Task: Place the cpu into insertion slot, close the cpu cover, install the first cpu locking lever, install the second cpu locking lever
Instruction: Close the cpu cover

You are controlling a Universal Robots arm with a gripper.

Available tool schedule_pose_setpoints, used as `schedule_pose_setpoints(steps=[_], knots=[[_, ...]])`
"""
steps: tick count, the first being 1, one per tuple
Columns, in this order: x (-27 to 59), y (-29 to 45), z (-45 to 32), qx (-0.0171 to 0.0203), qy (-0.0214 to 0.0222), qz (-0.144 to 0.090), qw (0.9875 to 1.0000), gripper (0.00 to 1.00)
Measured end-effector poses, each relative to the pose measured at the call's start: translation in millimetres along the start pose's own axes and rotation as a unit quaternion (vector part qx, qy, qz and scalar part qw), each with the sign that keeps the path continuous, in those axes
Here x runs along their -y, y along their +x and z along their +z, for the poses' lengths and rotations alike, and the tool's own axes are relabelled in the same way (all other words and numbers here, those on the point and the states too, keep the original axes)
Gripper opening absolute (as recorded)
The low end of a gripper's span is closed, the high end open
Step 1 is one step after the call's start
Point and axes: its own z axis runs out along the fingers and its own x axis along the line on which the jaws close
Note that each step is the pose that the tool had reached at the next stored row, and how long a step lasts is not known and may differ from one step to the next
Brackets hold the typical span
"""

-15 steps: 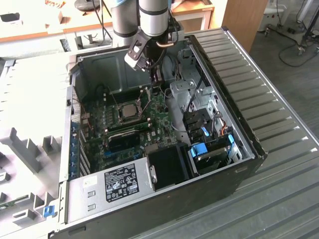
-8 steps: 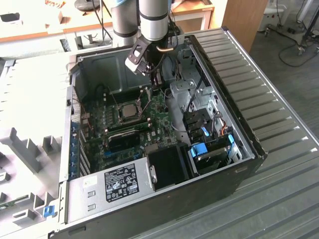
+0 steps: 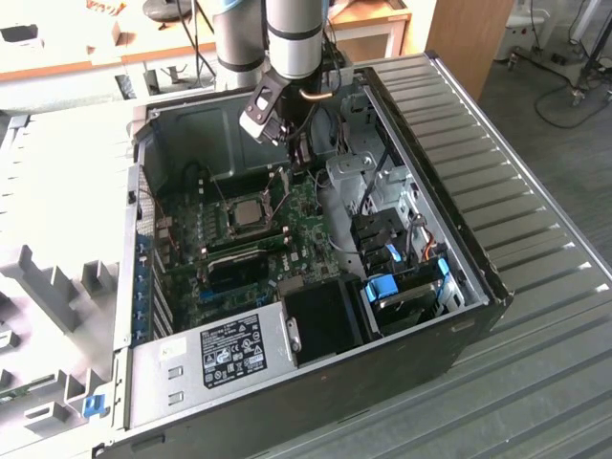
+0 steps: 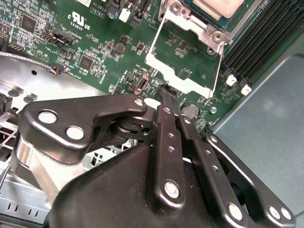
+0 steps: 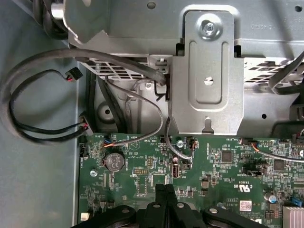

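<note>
Showing closed with nothing pinched between them, the jaws of the gripper [image 4: 167, 93] sit tip-first right at the free edge of the cpu cover [image 4: 178, 75], though I can't confirm contact. My read is that shut fingers serve as a blunt poker for tipping the frame, not a grasp. The cover stands open, off the insertion slot [image 4: 192, 24], and the cpu [image 4: 219, 5] is already seated flat in it. The thin lever rods [image 4: 219, 66] are unlatched beside the cover, which is why it can hinge. The second wrist view gives socket, chip and cover. The first wrist view looks past the fingertips [image 5: 161, 192] to a coin battery [image 5: 114, 162], looped cables [image 5: 28, 90] and a steel bracket [image 5: 204, 71]. The exterior view adds the arm reaching down into the open computer case [image 3: 191, 134], with the socket near the gripper.
</note>
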Motion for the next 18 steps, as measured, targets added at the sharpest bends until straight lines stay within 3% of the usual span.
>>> schedule_pose_setpoints(steps=[4, 8, 18], knots=[[4.8, 0.0, 0.5, -0.0025, 0.0, 0.0, 1.0, 0.11], [12.9, 0.1, 0.7, -0.0076, -0.0001, 0.0, 1.0, 0.11], [44.8, 0.3, 1.7, -0.0174, -0.0001, 0.002, 0.9998, 0.11]])
